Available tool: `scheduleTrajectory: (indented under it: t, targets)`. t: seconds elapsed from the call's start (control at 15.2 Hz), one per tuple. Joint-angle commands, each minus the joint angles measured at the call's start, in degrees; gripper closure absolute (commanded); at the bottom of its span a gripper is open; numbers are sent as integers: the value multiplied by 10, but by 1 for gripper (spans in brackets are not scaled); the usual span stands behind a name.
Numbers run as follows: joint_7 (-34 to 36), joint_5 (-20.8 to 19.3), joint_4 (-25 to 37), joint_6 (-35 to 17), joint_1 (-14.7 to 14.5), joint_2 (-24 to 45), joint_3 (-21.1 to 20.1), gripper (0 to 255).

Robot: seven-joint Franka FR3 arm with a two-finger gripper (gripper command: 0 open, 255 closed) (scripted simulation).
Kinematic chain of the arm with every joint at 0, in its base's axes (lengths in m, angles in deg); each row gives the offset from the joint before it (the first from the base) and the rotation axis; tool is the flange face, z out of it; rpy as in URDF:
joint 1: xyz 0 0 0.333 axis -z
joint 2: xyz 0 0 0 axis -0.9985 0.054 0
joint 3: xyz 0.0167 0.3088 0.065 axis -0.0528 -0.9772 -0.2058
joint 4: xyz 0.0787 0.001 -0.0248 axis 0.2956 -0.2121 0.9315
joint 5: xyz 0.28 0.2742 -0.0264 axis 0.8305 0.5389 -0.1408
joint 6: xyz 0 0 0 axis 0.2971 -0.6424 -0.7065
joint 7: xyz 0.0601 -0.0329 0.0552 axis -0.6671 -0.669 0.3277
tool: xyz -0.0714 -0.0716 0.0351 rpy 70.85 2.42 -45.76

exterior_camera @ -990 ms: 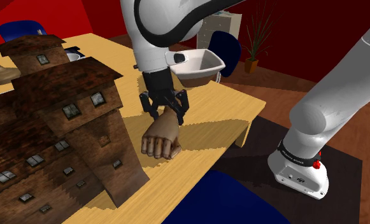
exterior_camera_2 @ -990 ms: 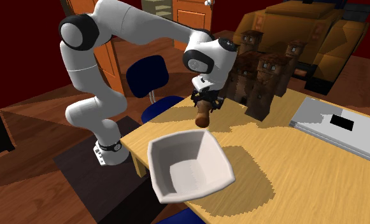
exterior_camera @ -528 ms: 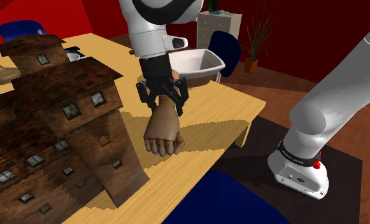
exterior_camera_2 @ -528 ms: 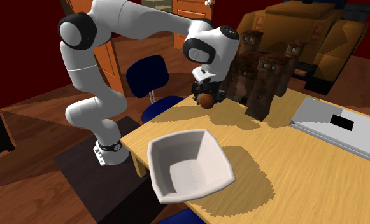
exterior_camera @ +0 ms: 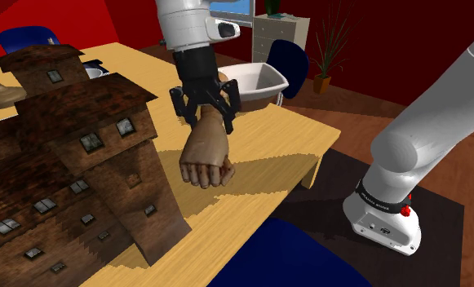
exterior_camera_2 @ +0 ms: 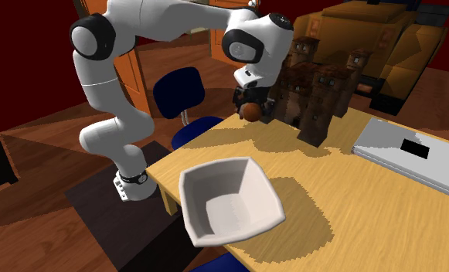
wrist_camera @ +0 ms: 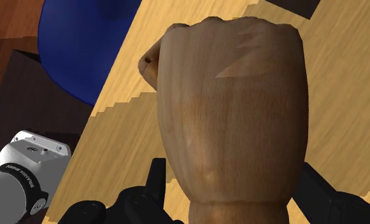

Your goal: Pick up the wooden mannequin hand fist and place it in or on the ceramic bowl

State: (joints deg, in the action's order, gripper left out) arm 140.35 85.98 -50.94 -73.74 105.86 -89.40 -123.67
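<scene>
Black fingers clamped on the fist, aloft over the bench, bowl at its one o'clock in the shoulder view.

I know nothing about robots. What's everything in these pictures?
wooden fist: one, tan, hanging above the table in the gripper
bowl: one, white, on the table near its edge
model building: one cluster, brown brick, on the table beside the fist
flat slab: one, grey with a black patch, on the table
table: one, light wood, beside the arm's base
chair: at least one, blue, beside the table
potted plant: one, red pot, on the floor beyond the table
arm: one, white with dark joints
gripper: one, black, shut on the fist's wrist
</scene>
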Motion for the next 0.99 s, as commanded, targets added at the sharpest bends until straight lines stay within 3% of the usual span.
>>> scheduleTrajectory:
  t: [0.0,0.92]
  targets:
    - [2,0,15,16,1,-1,3,255]
    - [40,-17,140,116,5,27,2,255]
